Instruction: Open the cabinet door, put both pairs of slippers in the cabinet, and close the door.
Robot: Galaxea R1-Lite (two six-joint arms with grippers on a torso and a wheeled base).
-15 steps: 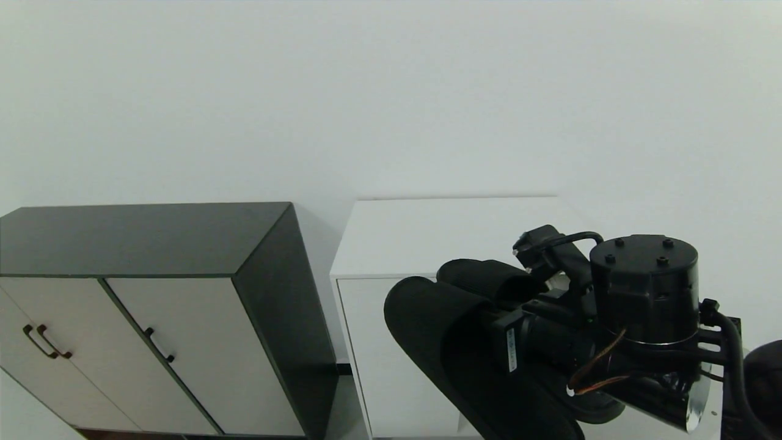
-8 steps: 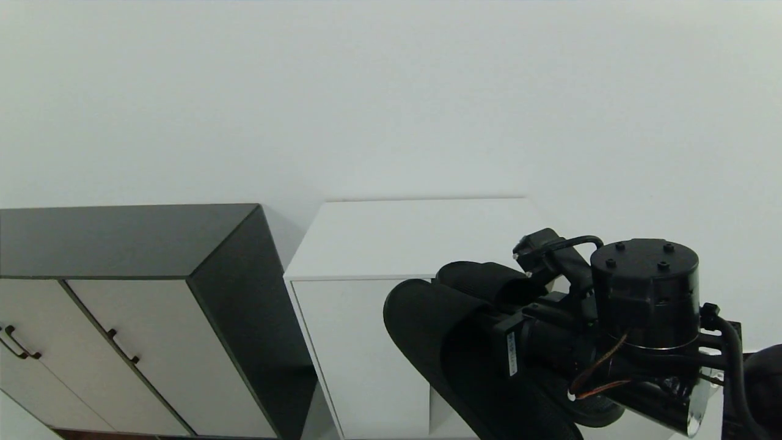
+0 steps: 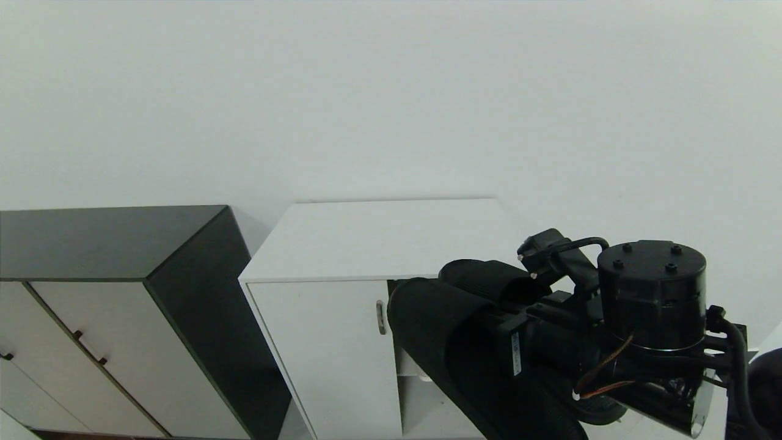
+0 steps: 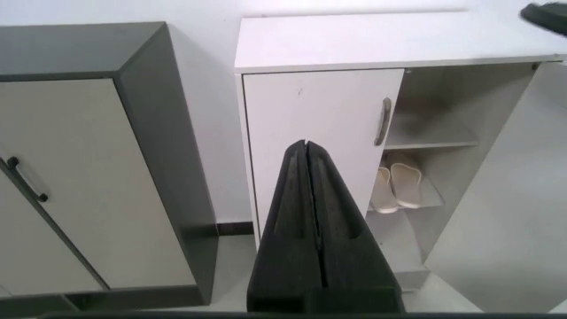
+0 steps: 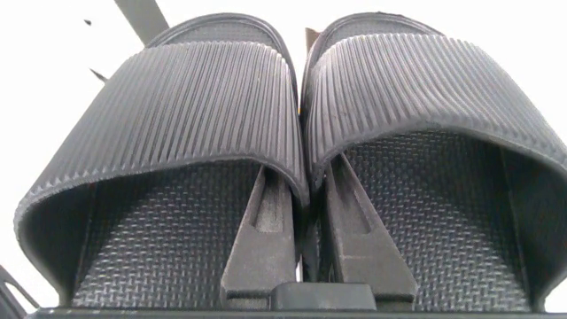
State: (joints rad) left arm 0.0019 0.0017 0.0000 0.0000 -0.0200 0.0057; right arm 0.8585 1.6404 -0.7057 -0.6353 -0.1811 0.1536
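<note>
Head view, taken from the left: a black cabinet (image 3: 122, 241) stands just beside the white cabinet (image 3: 379, 238), on its left. The white cabinet's left door (image 3: 324, 354) is closed, with the handle (image 3: 380, 317) at its inner edge. To the right of that handle the compartment (image 4: 443, 115) is open.

In the left wrist view the left claw (image 4: 306, 155) has its fingers pressed together with nothing between them. It points at the white cabinet's closed door, set back from it. One pair, the white slippers (image 4: 399, 184), already lies side by side on a lower shelf (image 4: 425, 206) inside the white cabinet.

The black slippers (image 3: 440, 324) hang in front of the white cabinet's open side. The right claw (image 5: 301, 190) is clamped on the two inner side walls under their straps, holding the pair together.

The pair's long axis seems to run from the wrist toward the white cabinet, toes leading. The opening therefore lies ahead of the load, and the right arm is the nearer one. The next move is probably a straight push inward at the level of a shelf, keeping clear of the closed door's edge.
</note>
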